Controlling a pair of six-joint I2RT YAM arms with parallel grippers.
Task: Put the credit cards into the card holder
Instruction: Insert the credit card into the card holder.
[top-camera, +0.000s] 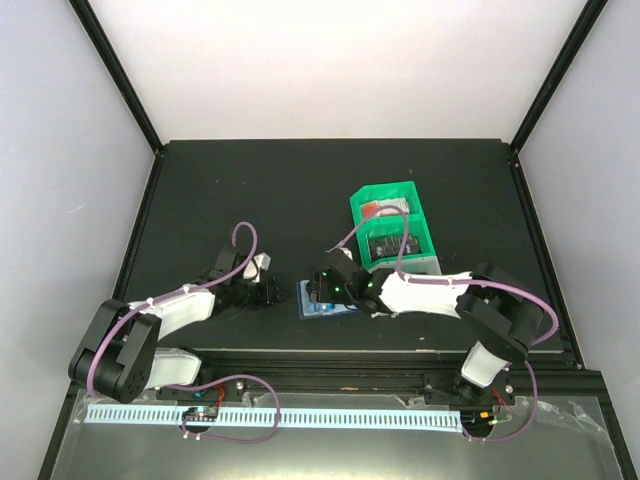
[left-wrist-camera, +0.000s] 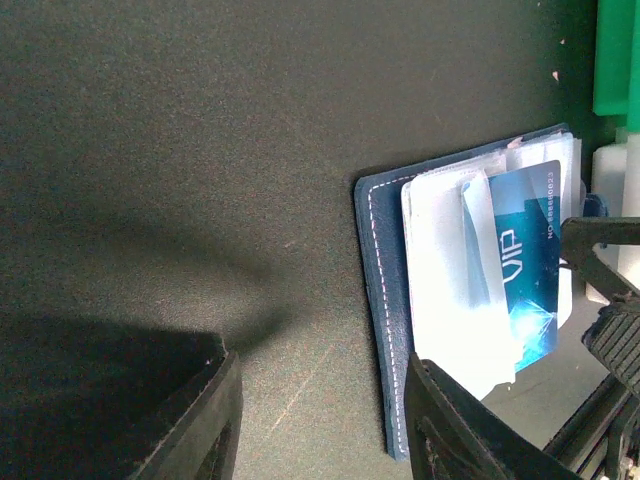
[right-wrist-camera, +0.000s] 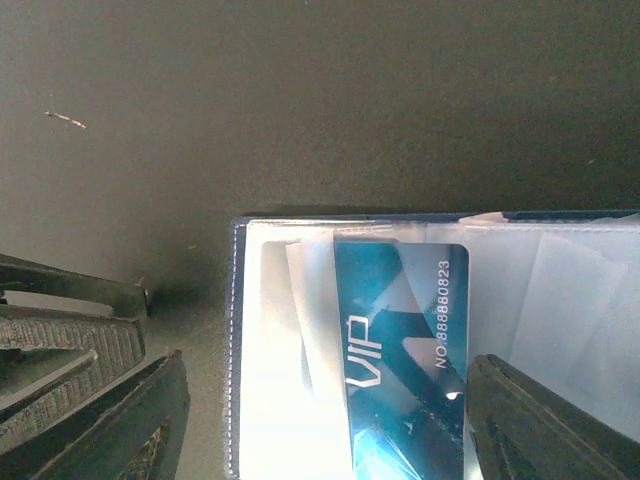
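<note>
**A:** The left end effector (left-wrist-camera: 320, 380): how do its fingers stand?

**B:** Spread apart, pinching nothing. Bare black counter (left-wrist-camera: 200, 150) shows between them. One finger hangs over a corner of the card holder (left-wrist-camera: 383, 300). I cannot tell whether it touches.

**A:** And where is the card holder?

**B:** It lies open and flat on the counter, near the front edge and about midway across. It sits just beside the left end effector and right under the right one. Its navy cover with pale stitching frames a stack of clear sleeves (right-wrist-camera: 560, 300).

**A:** Any credit card in sight?

**B:** One. A blue credit card (right-wrist-camera: 400, 340), marked VIP with a number along one edge, rests among those sleeves. One end is covered by a sleeve. I cannot tell how deep it sits.

**A:** The right end effector (right-wrist-camera: 330, 365)?

**B:** Its fingers are spread wide, one on each side of the card and sleeves, gripping neither. One finger is close to the card's long edge and the other is well clear of it.

**A:** Further right?

**B:** A green bin (top-camera: 392, 225) with two compartments stands behind and to the right of the holder, apart from it. Its contents are too small to name.
</note>
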